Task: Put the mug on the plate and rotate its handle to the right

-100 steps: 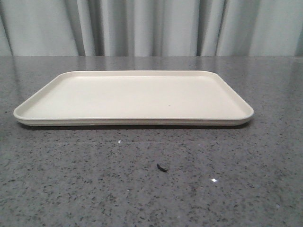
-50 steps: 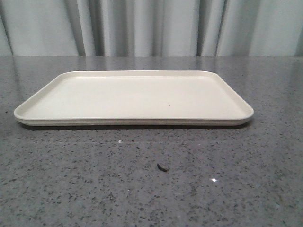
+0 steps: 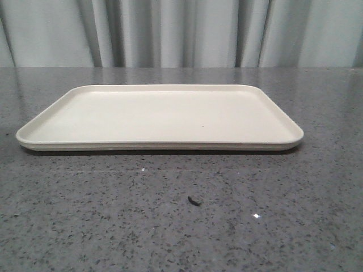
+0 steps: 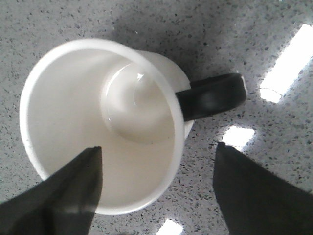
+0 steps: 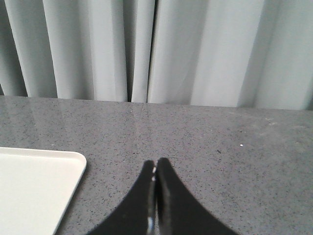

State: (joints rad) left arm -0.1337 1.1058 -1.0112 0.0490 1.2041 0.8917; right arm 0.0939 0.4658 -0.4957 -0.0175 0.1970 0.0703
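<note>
While the mug stands upright on the grey counter, out of the front view, the left gripper hangs above it with its jaws spread wide and nothing held: one finger over the mug's mouth, the other outside the wall, near the handle. To grip well, lower straight, pinch the rim wall squarely and stay clear of the handle. The right gripper is closed, empty, near the bare plate.
</note>
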